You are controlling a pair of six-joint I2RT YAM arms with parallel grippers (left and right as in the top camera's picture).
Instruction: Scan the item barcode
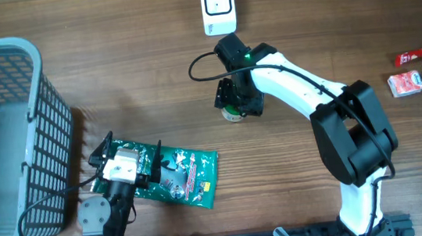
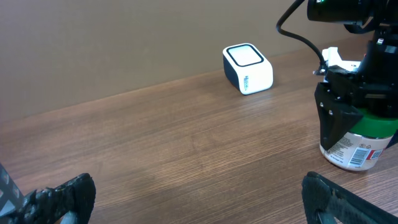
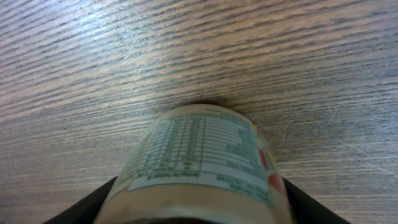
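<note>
Overhead, the jar (image 1: pixel 232 115) is being straddled on the tabletop (image 1: pixel 111 65) near the scanner (image 1: pixel 217 7) by the right tool (image 1: pixel 234 108), its grip being impossible to tell, while lifting and scanning are being awaited.

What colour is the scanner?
The scanner is white with a navy side; best in left wrist view.

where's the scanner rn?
Overhead view, top centre: the white scanner sits on the far side of the right gripper and the jar it straddles.
</note>
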